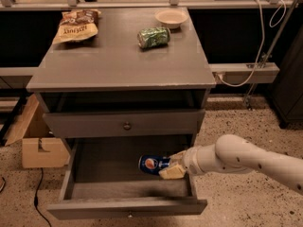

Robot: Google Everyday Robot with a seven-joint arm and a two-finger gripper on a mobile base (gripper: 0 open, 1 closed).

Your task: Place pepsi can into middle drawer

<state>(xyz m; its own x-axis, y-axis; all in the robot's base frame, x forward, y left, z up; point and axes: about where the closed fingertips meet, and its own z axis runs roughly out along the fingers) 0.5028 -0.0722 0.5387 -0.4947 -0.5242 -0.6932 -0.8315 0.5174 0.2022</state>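
The pepsi can [151,164], blue with the round logo facing me, lies sideways inside the open middle drawer [69,175], at the right of its grey tray. My gripper [171,167] reaches in from the right over the drawer's right wall and is shut on the can's right end. The can sits low above the drawer floor; I cannot tell whether it touches it. The white arm stretches off to the lower right.
Above the open drawer is a closed drawer front with a dark knob [126,126]. On the cabinet top [118,63] lie a green soda can [153,37], a chip bag [75,26] and a small bowl [171,17]. A cardboard box [40,148] stands at the left on the floor.
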